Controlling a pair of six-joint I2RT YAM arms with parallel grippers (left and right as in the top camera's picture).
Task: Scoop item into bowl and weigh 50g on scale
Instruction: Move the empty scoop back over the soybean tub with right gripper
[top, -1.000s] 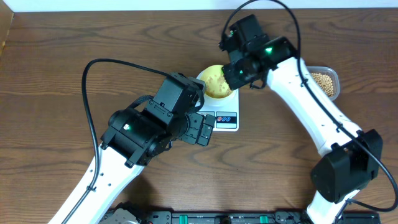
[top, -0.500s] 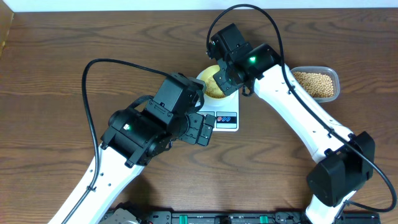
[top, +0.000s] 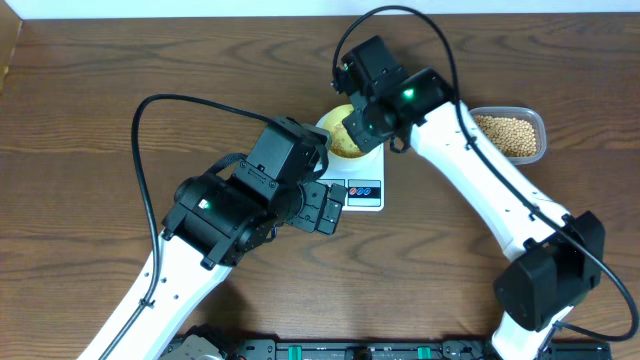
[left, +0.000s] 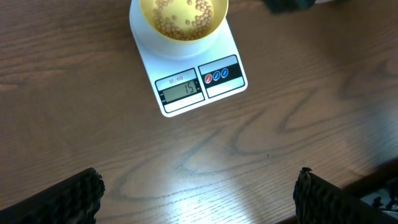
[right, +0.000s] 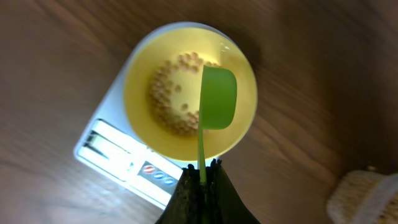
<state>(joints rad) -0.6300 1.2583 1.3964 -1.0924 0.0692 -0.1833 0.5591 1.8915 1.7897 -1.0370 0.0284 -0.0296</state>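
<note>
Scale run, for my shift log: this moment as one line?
right gripper: shut on green scoop over bowl | beans: in bowl on scale | left gripper: open, empty

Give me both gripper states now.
Left gripper: open, empty.
Right gripper: shut on the green scoop, over the bowl.

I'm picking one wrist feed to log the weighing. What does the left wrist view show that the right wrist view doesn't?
Left wrist only: the display, reading 15, and the open left gripper. Right wrist only: the right gripper shut on a green scoop over the bowl, and a blurred corner of the tub. Both: beans in the yellow bowl on the white scale.
</note>
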